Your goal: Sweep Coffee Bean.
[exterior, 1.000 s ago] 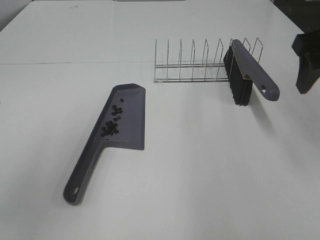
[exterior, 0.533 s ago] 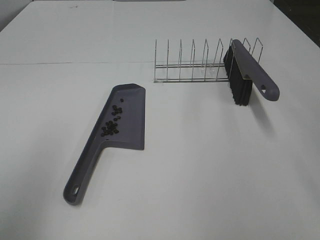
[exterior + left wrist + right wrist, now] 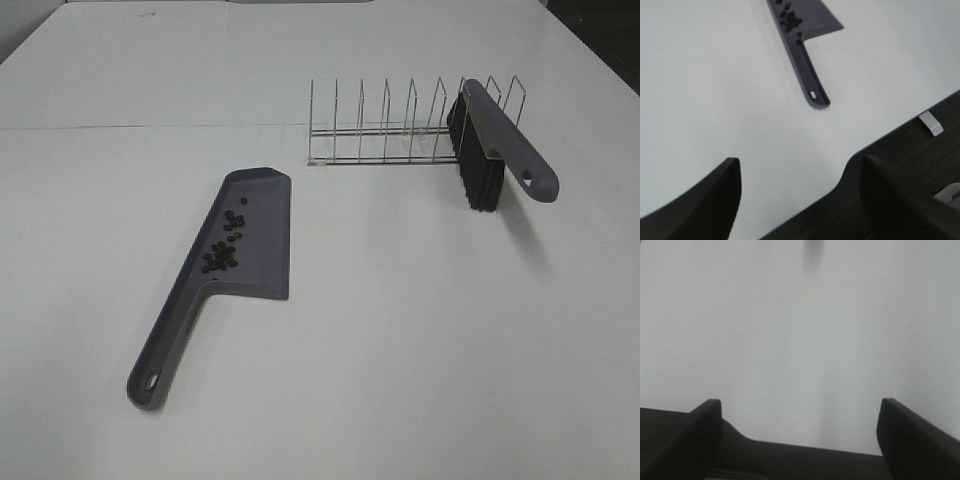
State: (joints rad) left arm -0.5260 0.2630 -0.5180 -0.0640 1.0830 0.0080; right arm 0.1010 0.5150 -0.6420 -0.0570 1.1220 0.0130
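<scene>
Several dark coffee beans (image 3: 223, 252) lie in a loose cluster on the grey-purple dustpan (image 3: 255, 235), which rests flat on the white table with its handle (image 3: 160, 355) toward the front. The left wrist view also catches the beans (image 3: 790, 20) and the dustpan handle (image 3: 810, 80). A grey brush (image 3: 495, 150) with black bristles leans on the right end of the wire rack (image 3: 400, 130). Neither arm appears in the high view. My left gripper (image 3: 800, 195) is open and empty, well back from the handle. My right gripper (image 3: 800, 425) is open over bare table.
The wire rack with its upright dividers stands at the back right of the table. A dark table edge with a small metal clip (image 3: 931, 123) runs near the left gripper. A faint seam (image 3: 150, 126) crosses the tabletop behind the dustpan.
The right arm, seen at the far right edge one second ago, has left the high view. The dustpan, beans and brush have not moved.
</scene>
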